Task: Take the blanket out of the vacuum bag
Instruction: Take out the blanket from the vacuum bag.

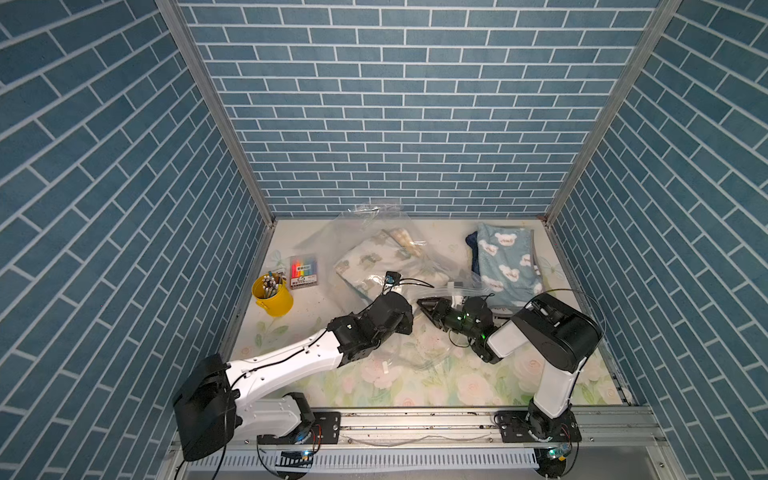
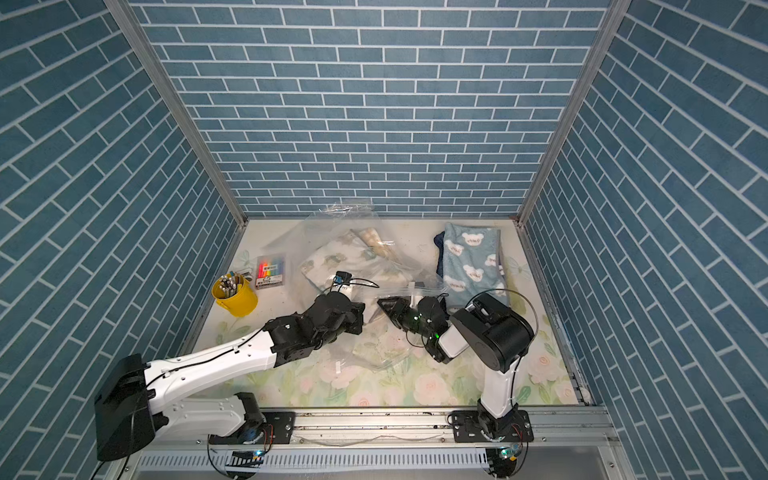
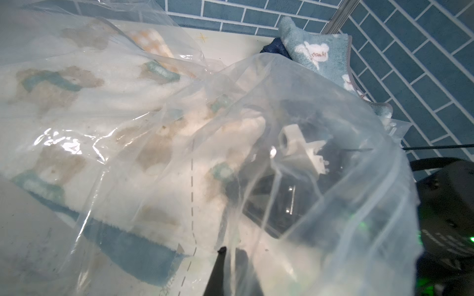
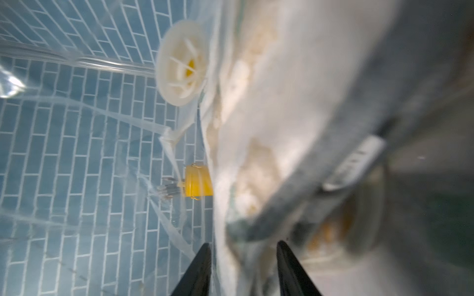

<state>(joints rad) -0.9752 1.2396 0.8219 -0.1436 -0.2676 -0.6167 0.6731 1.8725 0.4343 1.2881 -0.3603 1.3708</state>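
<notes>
- Left claw (image 3: 230,252), mid-worktop (image 1: 415,386), is clenched on a fold of the bag (image 1: 353,226).
- Right claw (image 4: 243,246) is inside the bag's mouth under the film, jaws parted with the blanket (image 1: 365,262) edge between them.
- The blanket lies in the bag just beyond both claws, toward the far edge.
- Yellow cup (image 1: 272,293) and markers (image 1: 303,272) are at the left edge; a blue blanket (image 1: 505,259) is in the far right corner.
</notes>
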